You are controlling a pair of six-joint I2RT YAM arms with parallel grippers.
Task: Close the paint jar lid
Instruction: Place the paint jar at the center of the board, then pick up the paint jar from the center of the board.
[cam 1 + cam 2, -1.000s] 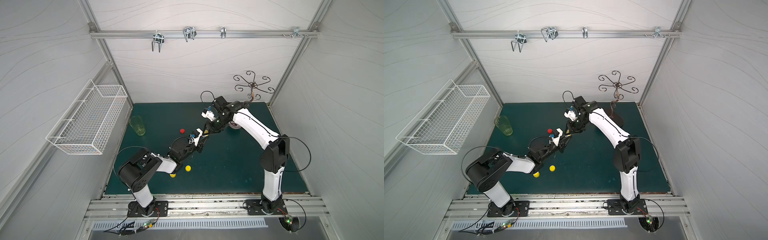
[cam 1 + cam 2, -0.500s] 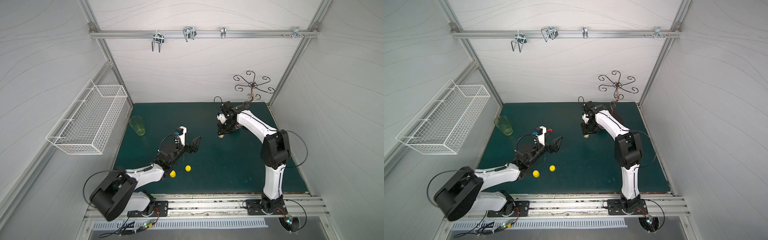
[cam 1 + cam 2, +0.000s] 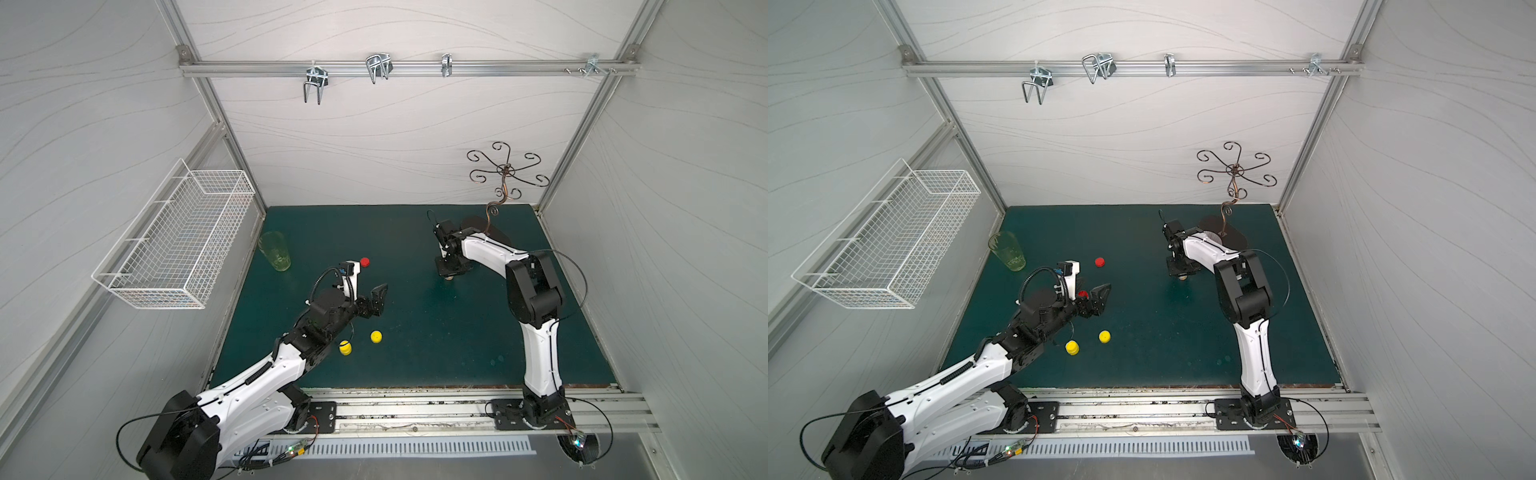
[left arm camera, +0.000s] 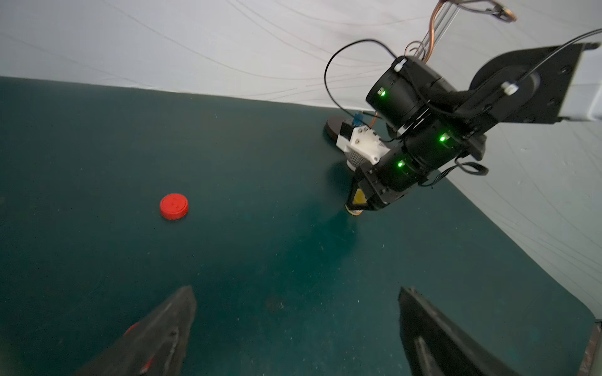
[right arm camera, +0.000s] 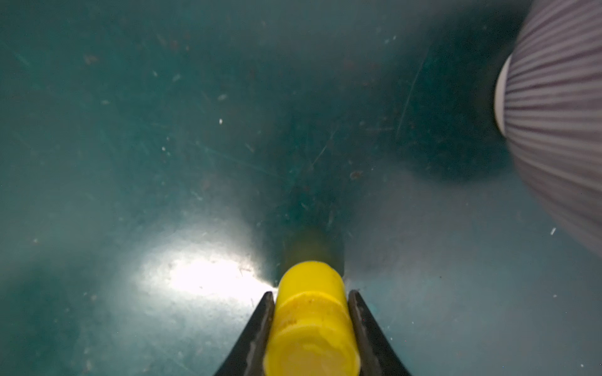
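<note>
Both wrist views are showing the right gripper (image 5: 311, 292) clamping its jaws on the yellow paint jar (image 5: 311, 328), which is nearly hidden from above; the left gripper (image 4: 296, 289) jaws are gaping apart.

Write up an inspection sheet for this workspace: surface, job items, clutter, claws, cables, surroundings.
Surface: green mat, scuffed.
Job's things: yellow paint jar in right claw; red lid loose on mat; yellow pot and yellow cap also loose on mat.
Clutter: green cup; striped ribbed dish.
Claws: left claw open, empty; right claw shut on the jar.
Cables: black cable loops hang free, nothing snagged.
Surroundings: wire basket, copper hook stand, rail hooks.
</note>
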